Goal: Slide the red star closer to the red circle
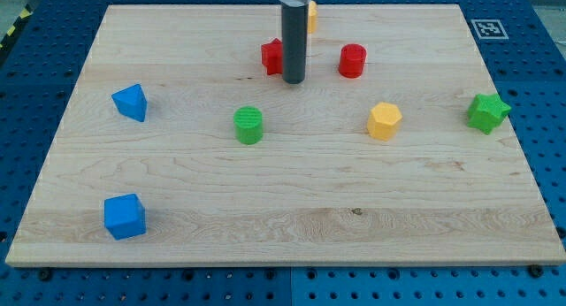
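Note:
The red star (271, 56) lies near the view's top middle, partly hidden behind my rod. The red circle (352, 60) stands to its right, about a block's width and a half away. My tip (294, 80) rests on the board just at the star's lower right side, between the star and the circle, close to or touching the star.
A yellow block (311, 16) peeks out behind the rod at the top. A green circle (249, 125), a yellow hexagon (384, 120), a green star (487, 112), a blue triangle-like block (131, 102) and a blue cube (124, 217) lie on the wooden board (283, 218).

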`<state>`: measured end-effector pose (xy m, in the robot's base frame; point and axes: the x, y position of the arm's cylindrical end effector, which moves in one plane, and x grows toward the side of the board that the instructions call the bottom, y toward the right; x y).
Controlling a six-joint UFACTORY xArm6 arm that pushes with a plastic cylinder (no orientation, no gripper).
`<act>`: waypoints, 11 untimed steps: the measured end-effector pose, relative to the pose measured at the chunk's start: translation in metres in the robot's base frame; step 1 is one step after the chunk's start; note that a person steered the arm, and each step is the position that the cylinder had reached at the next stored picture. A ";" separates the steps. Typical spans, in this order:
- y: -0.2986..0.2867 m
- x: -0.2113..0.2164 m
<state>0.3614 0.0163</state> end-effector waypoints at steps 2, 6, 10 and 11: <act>-0.038 0.003; -0.167 -0.044; -0.036 -0.040; -0.004 -0.034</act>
